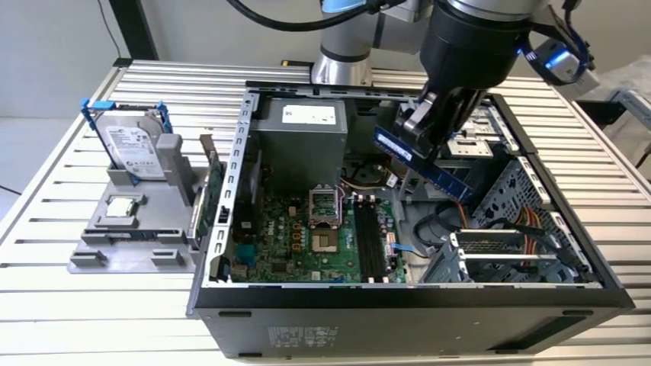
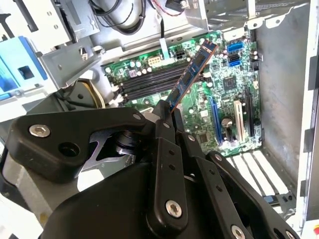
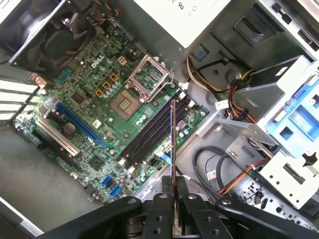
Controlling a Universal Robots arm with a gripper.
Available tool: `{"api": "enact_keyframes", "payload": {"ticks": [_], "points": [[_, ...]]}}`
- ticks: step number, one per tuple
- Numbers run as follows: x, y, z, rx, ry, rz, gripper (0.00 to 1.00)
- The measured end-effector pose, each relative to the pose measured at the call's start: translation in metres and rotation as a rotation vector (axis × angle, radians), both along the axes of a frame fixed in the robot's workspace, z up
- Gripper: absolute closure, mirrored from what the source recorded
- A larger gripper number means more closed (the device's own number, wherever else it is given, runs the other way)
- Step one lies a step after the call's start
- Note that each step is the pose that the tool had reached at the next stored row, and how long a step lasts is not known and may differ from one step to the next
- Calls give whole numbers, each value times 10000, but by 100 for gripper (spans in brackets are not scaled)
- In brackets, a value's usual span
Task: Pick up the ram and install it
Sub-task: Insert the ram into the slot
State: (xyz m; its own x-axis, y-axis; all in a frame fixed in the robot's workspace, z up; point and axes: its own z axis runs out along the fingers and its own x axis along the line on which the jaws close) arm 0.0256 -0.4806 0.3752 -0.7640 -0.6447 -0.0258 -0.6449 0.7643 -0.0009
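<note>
My gripper (image 1: 422, 130) hangs over the open computer case, shut on the middle of the ram (image 1: 447, 179), a long narrow blue-green stick with dark chips. The stick slopes down toward the exterior view's right, in the air above the case's inside. In the second wrist view the ram (image 2: 192, 74) juts out from the black fingers (image 2: 164, 122) over the motherboard. In the first wrist view the ram (image 3: 172, 139) shows edge-on, above and well askew to the black memory slots (image 3: 149, 134), which lie beside the processor socket (image 3: 123, 103). The slots (image 1: 371, 244) hold no stick.
The case (image 1: 407, 305) has tall metal walls. Inside are a grey power supply (image 1: 300, 145), a drive cage (image 1: 514, 229) and loose cables (image 3: 234, 174). At the exterior view's left a grey holder (image 1: 133, 244) carries a hard drive (image 1: 137, 149) and a processor chip (image 1: 122, 204).
</note>
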Motion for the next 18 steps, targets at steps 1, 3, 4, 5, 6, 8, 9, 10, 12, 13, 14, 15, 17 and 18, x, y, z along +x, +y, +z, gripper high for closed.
{"api": "enact_keyframes", "payload": {"ticks": [1, 3, 4, 5, 6, 8, 9, 10, 12, 13, 14, 15, 17, 18], "points": [[0, 0, 0, 0, 0, -66, 100], [0, 0, 0, 0, 0, -202, 100], [0, 0, 0, 0, 0, -280, 100], [0, 0, 0, 0, 0, -365, 100], [0, 0, 0, 0, 0, -457, 100], [0, 0, 0, 0, 0, -646, 100], [0, 0, -1, 1, 0, -741, 100], [0, 0, -1, 0, 0, -833, 100], [0, 0, -1, 0, 0, -1013, 100], [0, 0, -1, 0, 0, -1103, 100], [0, 0, -2, 0, 0, -1192, 100], [0, 0, -2, 0, 0, -1281, 100], [0, 0, -2, 0, 0, -1449, 100], [0, 0, -2, 1, 0, -1525, 100]]}}
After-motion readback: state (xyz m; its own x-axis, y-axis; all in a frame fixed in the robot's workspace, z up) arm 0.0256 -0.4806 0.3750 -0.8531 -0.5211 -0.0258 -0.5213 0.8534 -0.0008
